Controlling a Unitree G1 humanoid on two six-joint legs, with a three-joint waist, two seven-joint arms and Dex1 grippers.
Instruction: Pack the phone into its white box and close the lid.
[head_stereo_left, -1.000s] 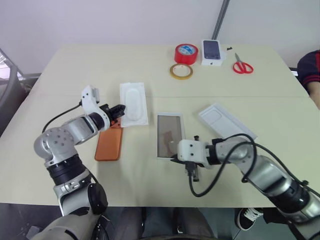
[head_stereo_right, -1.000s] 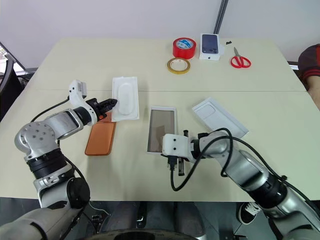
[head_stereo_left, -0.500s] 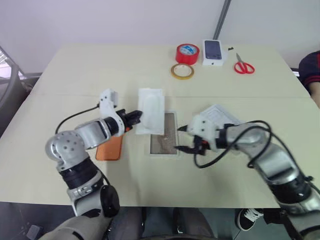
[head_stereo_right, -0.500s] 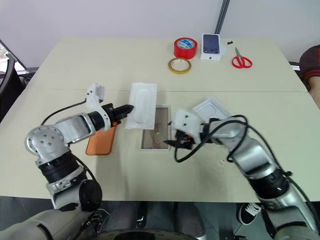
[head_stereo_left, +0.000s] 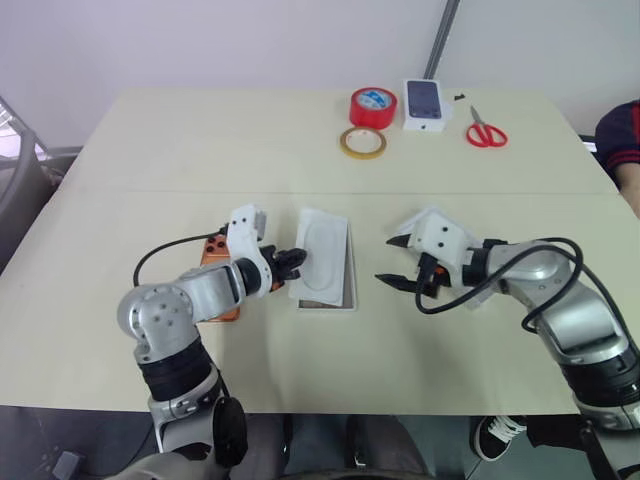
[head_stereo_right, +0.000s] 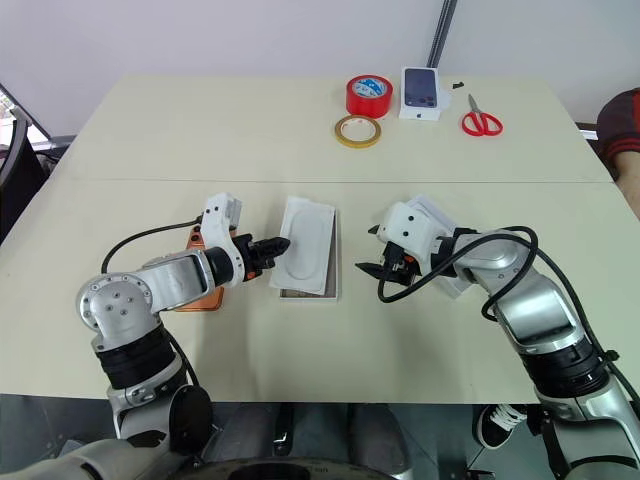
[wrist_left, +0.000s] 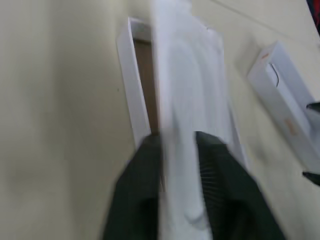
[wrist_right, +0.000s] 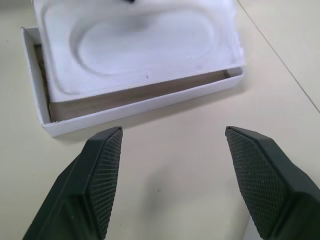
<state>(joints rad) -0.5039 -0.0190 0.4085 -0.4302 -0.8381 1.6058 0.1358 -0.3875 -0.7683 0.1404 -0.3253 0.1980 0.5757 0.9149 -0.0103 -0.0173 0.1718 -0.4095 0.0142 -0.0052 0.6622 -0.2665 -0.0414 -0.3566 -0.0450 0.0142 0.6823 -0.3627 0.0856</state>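
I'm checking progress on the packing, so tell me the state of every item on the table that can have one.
Phone: flat on the table, outside the box.
Box: lid off, tray lying over it.
Tray: on the box, left pincer at its end.
Lid: off, on the table by the right pincer.
Right pincer: open, empty.
Small box: closed.

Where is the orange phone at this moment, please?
In the left eye view the phone lies flat on the table, on the robot's left, mostly hidden behind the left arm, left of the white box and not inside it.
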